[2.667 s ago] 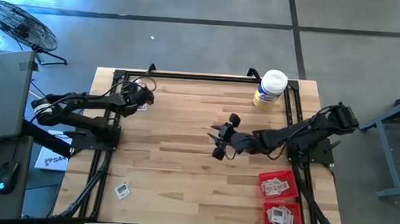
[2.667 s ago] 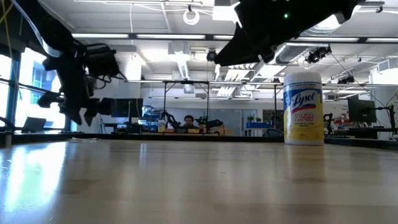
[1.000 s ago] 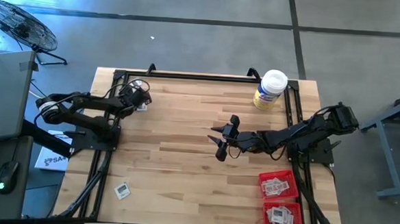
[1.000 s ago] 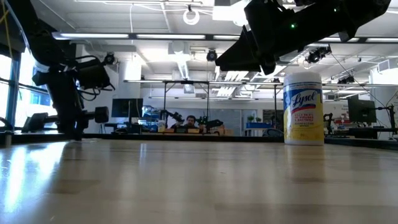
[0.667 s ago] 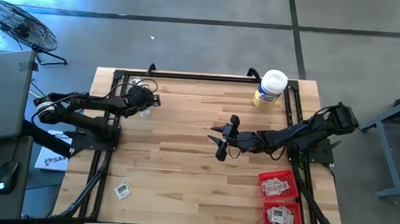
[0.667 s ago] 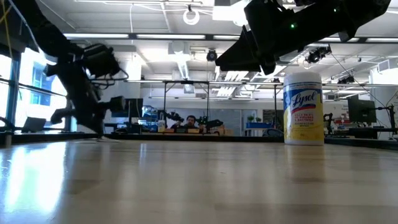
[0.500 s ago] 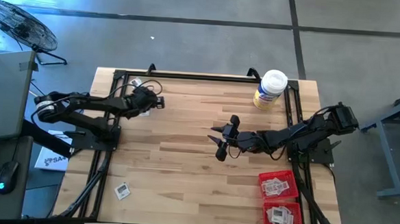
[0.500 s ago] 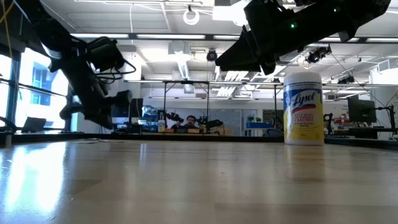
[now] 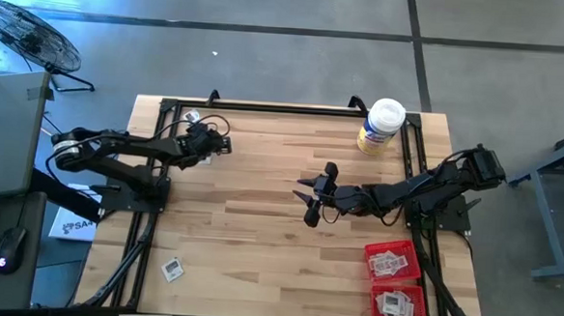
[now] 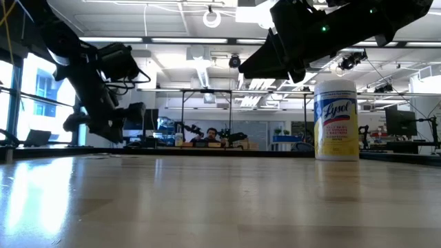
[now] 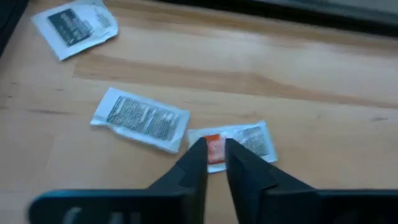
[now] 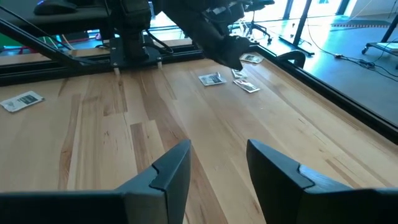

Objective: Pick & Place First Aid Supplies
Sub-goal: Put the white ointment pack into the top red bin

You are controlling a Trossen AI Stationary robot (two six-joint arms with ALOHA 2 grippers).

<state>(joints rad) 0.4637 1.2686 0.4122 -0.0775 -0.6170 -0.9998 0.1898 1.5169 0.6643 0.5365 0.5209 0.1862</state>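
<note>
Packets (image 11: 142, 118) of first aid supplies lie loose by the table's far-left corner, and the left gripper (image 11: 216, 149) has lifted off the wood there and shifted a little toward the table's middle. It now hangs over a red-marked packet (image 11: 239, 140). Its fingers are drawn almost together with nothing visible between them, so that dip looks to have come up empty, while the right gripper (image 9: 302, 200) waits mid-table, partly open and holding nothing.
</note>
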